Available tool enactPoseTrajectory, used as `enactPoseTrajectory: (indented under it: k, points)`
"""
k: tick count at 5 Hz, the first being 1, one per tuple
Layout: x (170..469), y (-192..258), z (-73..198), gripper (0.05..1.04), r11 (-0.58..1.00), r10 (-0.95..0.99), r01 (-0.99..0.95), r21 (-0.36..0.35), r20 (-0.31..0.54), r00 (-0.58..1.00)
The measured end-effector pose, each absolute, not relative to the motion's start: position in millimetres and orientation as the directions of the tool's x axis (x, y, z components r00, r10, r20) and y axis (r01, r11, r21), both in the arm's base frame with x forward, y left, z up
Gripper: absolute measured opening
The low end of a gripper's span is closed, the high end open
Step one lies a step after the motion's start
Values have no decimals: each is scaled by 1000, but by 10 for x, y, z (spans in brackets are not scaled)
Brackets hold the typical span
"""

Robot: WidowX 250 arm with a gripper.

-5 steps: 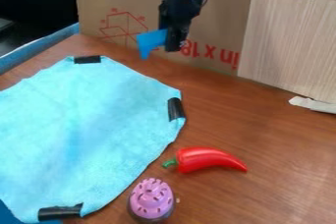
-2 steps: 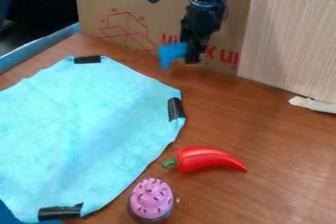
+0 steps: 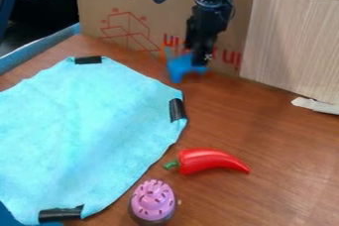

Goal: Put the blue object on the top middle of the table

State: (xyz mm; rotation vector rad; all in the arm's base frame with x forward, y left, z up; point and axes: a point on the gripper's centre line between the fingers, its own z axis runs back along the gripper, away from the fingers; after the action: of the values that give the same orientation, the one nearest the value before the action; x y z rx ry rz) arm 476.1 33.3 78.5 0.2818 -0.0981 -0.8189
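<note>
The black gripper [image 3: 200, 61] hangs at the top middle of the camera view, just in front of the cardboard wall. The blue object [image 3: 180, 68] is at its lower left and touches it, partly behind it. I cannot tell whether the blue object rests on the brown table [image 3: 265, 131] or hangs slightly above its far edge.
A light blue cloth [image 3: 86, 126] with black tape covers the left side. A red pepper [image 3: 212, 161] lies at the lower middle, with a pink-topped cupcake toy [image 3: 153, 200] near the front. Cardboard [image 3: 149, 17] and a wood-grain panel [image 3: 291, 46] stand behind.
The gripper and the blue object have moved right and lower. The blue object's outline has changed, with more of it visible at the gripper's lower left. More of the arm shows at upper left.
</note>
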Motion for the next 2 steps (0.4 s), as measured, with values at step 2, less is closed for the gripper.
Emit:
enactPoseTrajectory:
  k: [2]
  points:
    - [4669,278,667,1001,648,-743,728,224,-24,669]
